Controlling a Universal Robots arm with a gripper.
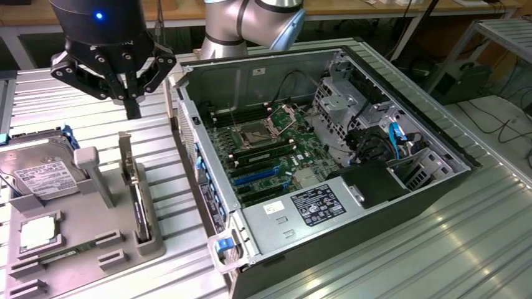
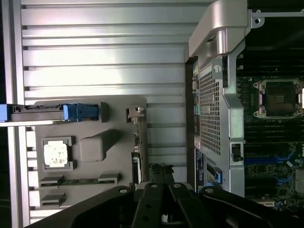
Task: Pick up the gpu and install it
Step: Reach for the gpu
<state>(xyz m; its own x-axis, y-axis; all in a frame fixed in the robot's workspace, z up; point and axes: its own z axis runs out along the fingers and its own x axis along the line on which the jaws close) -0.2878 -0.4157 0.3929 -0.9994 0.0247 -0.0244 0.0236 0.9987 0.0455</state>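
While the gripper (image 1: 131,113) is hanging in the air with its fingers pinched together and nothing between them, the gpu (image 1: 139,205) is sitting untouched, so the step in hand reads as the approach before the pick. Gpu is standing on its long edge in a slot of the grey parts tray (image 1: 87,218), on the tray side nearest the computer case (image 1: 415,187). Wrist view is showing the fingertips (image 2: 160,170) near the card's thin top edge but off toward the case side of it, not touching the card.

My read: a grasp is calling for the fingers to part first, then line up across that thin edge and come straight down, since the card is narrow and the tray posts are holding it close.

Sharing the tray, well apart from the gripper: a hard drive (image 1: 37,174) leaning in its cradle, a square processor chip (image 1: 37,232), a green memory stick (image 1: 62,252).

Further off, the case is lying open on its side with the motherboard (image 1: 266,156) facing up. The blue expansion slots (image 1: 253,177) are looking bare, so the install is not done. The arm's grey elbow (image 1: 249,25) is rising behind the case.
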